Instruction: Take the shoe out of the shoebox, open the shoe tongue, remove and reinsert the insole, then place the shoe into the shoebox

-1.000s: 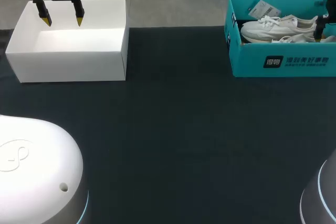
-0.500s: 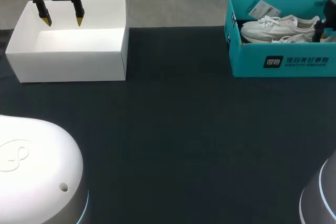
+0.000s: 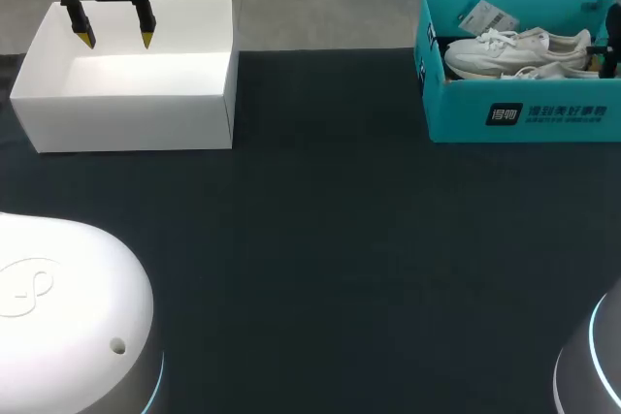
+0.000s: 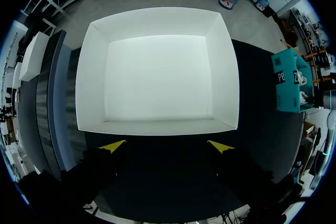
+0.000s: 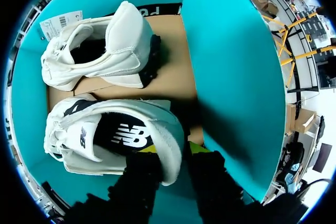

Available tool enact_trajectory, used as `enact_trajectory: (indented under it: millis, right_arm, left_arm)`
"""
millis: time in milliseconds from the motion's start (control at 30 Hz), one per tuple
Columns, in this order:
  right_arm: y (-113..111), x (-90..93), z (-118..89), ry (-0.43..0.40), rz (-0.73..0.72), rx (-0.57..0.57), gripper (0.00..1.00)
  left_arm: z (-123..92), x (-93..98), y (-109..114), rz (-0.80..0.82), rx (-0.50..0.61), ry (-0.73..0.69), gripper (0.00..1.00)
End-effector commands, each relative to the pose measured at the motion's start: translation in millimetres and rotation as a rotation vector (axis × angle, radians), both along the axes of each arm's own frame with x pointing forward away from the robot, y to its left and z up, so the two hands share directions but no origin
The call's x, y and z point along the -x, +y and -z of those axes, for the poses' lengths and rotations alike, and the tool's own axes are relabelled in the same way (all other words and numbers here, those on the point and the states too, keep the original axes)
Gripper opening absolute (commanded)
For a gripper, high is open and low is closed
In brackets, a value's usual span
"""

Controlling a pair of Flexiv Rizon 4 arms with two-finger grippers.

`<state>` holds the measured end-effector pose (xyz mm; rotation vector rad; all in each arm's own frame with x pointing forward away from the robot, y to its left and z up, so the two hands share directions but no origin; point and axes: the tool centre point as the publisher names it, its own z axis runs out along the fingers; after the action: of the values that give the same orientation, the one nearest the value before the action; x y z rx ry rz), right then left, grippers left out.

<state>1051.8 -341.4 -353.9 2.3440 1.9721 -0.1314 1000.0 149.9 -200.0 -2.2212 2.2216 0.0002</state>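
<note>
The shoe (image 5: 105,129) lies in the teal shoebox (image 5: 231,66) at the far right of the table (image 3: 340,239), beside a second shoe (image 5: 100,51). The right gripper (image 5: 173,149) is closing on its heel, one finger inside the collar and one outside. At far left, the left gripper (image 3: 116,42) hangs over an open white box (image 3: 126,113), fingers apart.

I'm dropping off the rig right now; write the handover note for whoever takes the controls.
Left hand: open, hovering over the white box, holding nothing.
Right hand: down in the shoebox, closing on the heel of the shoe nearer it; the second shoe lies beside it.
Done: only the reach; the shoe is not lifted.
Left: lift it out onto the table, open the tongue, pull and refit the insole, put the shoe back.
</note>
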Motion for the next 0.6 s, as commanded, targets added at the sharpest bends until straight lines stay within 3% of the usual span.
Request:
enact_trajectory:
  millis: [33,600]
  right_arm:
    - [1.6,-3.6,-2.9,0.009,0.011,0.013,0.0]
    - [-9.9,5.0,-51.8,0.004,0.054,0.065,0.0]
  left_arm:
    - [0.0,0.0,0.1,0.0,0.0,0.0,1.0]
    - [0.0,0.0,0.1,0.0,0.0,0.0,1.0]
